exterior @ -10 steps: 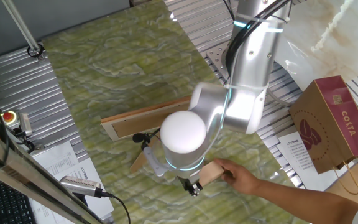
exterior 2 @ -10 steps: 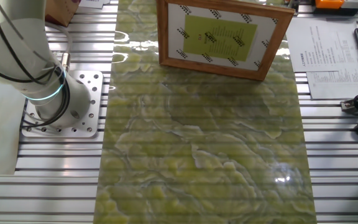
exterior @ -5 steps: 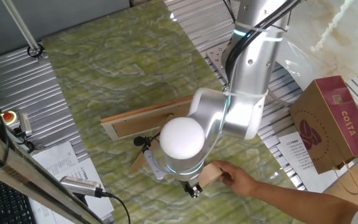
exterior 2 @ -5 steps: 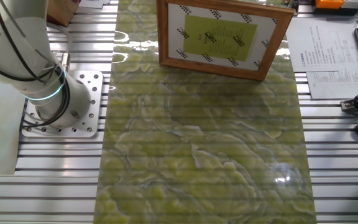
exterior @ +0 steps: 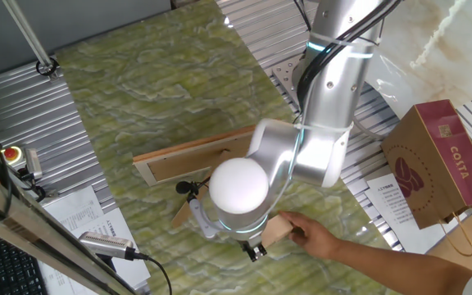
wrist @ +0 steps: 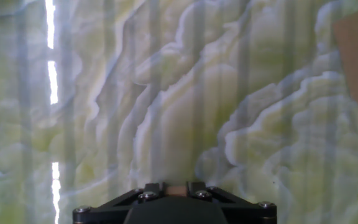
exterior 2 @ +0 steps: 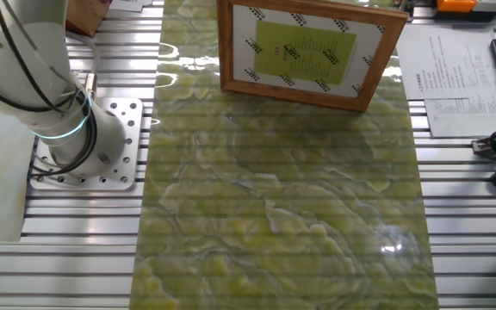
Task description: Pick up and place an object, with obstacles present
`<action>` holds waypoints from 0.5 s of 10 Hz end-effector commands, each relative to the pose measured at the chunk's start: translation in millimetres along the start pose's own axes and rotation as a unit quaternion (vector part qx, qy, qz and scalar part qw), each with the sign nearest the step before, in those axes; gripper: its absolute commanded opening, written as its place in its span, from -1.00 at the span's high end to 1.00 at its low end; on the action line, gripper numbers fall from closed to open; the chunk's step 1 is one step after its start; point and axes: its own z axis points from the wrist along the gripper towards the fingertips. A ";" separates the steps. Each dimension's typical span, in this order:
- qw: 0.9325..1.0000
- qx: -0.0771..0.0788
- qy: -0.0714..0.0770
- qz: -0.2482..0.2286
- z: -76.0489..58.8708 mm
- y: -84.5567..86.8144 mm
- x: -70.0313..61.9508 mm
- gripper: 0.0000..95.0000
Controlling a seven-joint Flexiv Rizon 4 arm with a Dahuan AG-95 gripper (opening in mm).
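Left of and behind your pincer (exterior: pixel 255 249), the picture frame (exterior: pixel 188 158) stands on the green-veined tabletop (exterior: pixel 146 90), its prop leg (exterior: pixel 184 212) reaching back toward the arm. The pincer hangs low over bare tabletop; its fingers are mostly closed. Just to its right, a person's hand (exterior: pixel 318 237) holds a small tan block (exterior: pixel 275 227), probably your object, on the surface. You're likely still at the approach; wait for that hand to clear, then line up on the block, keeping off the prop leg.
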 end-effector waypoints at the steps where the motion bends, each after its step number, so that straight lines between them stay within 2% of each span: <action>1: 1.000 0.000 0.000 -0.002 -6.0 -0.3 0.3 1.00; 2: 1.000 0.000 0.000 -0.004 -9.6 -0.5 0.2 1.00; 3: 1.000 0.000 0.001 -0.011 -26.8 -0.5 0.7 1.00; 5: 1.000 0.000 -0.002 -0.022 -51.9 1.4 2.9 1.00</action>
